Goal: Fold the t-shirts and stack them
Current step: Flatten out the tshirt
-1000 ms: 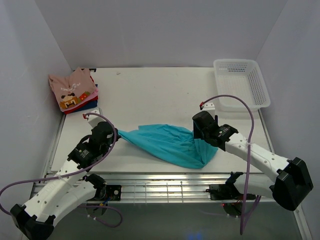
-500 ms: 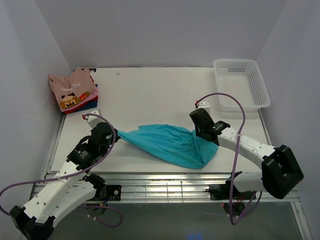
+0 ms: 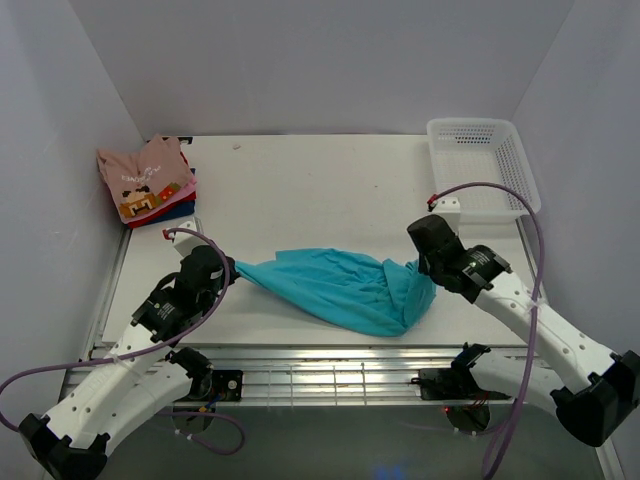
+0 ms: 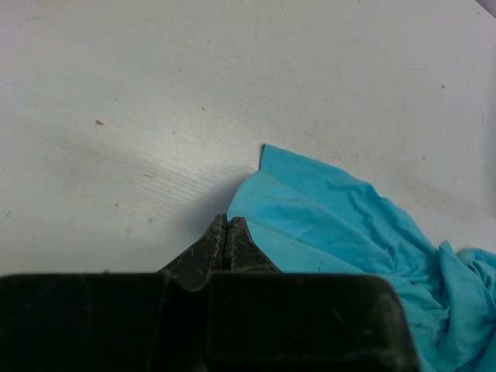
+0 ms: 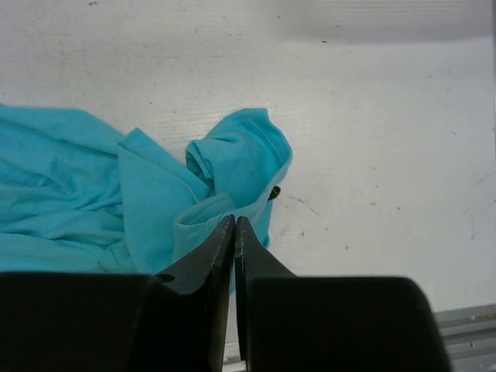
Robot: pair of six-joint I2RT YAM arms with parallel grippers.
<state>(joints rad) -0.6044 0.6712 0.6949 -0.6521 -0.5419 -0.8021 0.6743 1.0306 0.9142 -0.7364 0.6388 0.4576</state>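
The teal t-shirt (image 3: 340, 285) lies crumpled near the table's front, drawn out to a point at its left end. My left gripper (image 3: 232, 268) is shut on its left corner; the left wrist view shows the jaws pressed together (image 4: 225, 221) at the edge of the teal t-shirt (image 4: 341, 225). My right gripper (image 3: 420, 268) is shut on the bunched right end; in its wrist view the closed tips (image 5: 234, 221) pinch a fold of the teal t-shirt (image 5: 93, 186). Folded t-shirts (image 3: 148, 180) are stacked at the back left, a pink one with a pixel graphic on top, red and dark blue beneath.
A white mesh basket (image 3: 483, 165) stands at the back right corner. White walls close in the table on three sides. A slatted metal rail (image 3: 330, 375) runs along the front edge between the arm bases.
My right gripper has shifted to the right and shut on the shirt's right end. The left gripper stays shut in place.
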